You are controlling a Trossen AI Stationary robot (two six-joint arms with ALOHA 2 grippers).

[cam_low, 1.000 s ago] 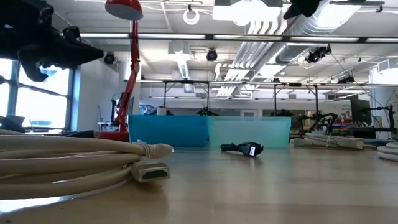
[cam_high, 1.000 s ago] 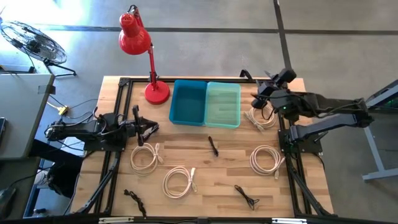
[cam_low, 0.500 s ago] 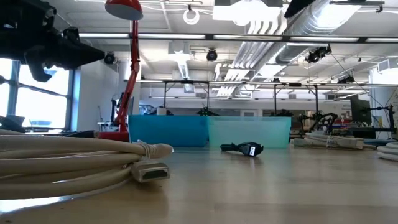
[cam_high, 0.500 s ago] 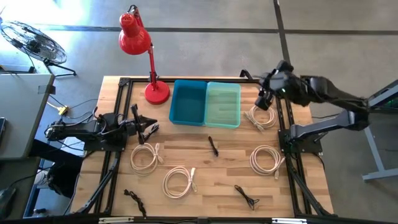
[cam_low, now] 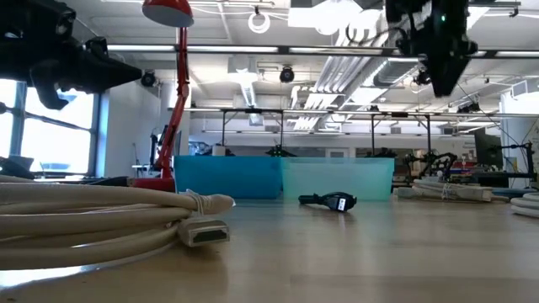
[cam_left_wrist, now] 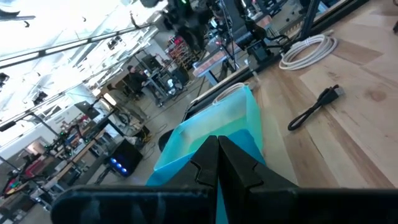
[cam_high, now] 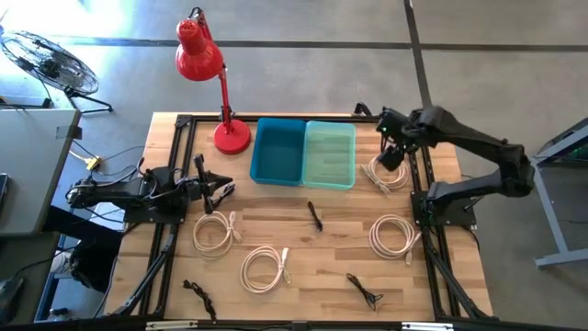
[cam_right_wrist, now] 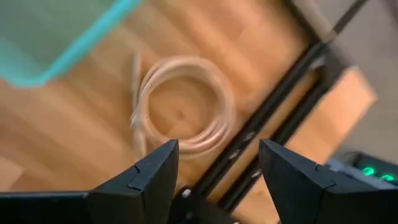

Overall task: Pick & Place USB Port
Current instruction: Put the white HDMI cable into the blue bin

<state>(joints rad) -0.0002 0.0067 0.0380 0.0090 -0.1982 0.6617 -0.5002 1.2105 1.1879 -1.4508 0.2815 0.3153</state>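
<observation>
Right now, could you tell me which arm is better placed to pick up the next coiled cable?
The right: its open claw hangs over a white coiled cable beside the green bin. The left claw is shut.

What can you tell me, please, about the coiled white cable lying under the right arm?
The white cable coil is a cream, plastic-looking cord wound in several round loops, one end trailing out straight. It lies flat on the wooden table beside the pale green bin. The right tool hovers above it, open, without touching.
</observation>
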